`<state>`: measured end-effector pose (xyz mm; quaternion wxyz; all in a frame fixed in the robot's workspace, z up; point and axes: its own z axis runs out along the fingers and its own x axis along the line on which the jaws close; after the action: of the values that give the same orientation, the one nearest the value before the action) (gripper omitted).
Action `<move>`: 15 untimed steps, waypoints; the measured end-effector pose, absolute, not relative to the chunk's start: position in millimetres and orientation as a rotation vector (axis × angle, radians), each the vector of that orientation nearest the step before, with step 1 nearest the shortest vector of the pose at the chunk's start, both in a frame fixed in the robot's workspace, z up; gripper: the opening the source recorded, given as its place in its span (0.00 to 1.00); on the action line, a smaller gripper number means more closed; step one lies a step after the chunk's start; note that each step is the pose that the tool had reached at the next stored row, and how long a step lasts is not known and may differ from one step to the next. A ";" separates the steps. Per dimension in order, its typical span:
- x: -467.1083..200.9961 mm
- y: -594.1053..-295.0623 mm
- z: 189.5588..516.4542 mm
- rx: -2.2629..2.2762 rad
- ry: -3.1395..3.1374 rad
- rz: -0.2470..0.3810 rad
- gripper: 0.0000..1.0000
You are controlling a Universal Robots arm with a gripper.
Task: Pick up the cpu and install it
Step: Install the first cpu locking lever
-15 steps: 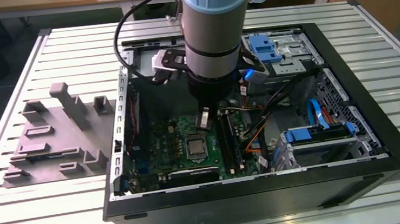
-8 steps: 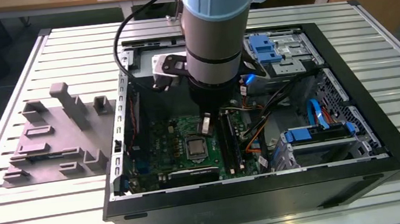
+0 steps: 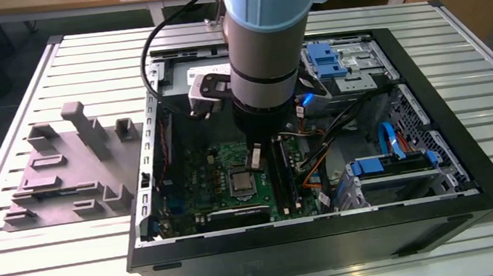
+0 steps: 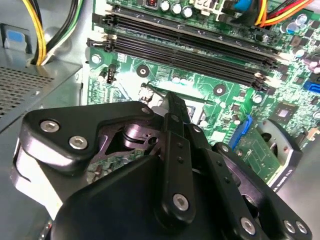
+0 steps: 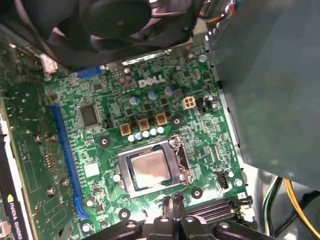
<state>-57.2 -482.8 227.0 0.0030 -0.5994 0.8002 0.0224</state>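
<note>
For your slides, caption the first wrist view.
Silver cpu seated in the green board's metal-framed socket, gripper just beside it.

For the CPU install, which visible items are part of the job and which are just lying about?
Part of the job:
- cpu, seated in the metal-framed socket of the green motherboard
- hand, poised beside the socket

Lying about:
- grey moulded tray outside the case
- memory slots
- blue drive bracket
- yellow power cables
</note>
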 end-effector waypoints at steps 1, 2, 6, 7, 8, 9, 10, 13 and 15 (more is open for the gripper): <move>-57.3 -482.9 227.0 -1.879 2.509 0.070 0.11; -57.3 -483.1 226.9 -1.879 2.509 0.070 0.11; -57.3 -483.1 226.9 -1.880 2.509 0.069 0.11; -57.3 -483.1 226.9 -1.880 2.509 0.069 0.11; -57.3 -483.1 226.9 -1.880 2.509 0.069 0.11; -57.3 -483.1 226.9 -1.880 2.509 0.069 0.11; -57.3 -483.1 226.9 -1.880 2.509 0.069 0.11; -57.3 -483.1 226.9 -1.880 2.510 0.069 0.11; -57.3 -483.4 226.9 -1.880 2.510 0.069 0.11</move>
<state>-57.3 -483.4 226.9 0.0027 -0.5994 0.8002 0.0219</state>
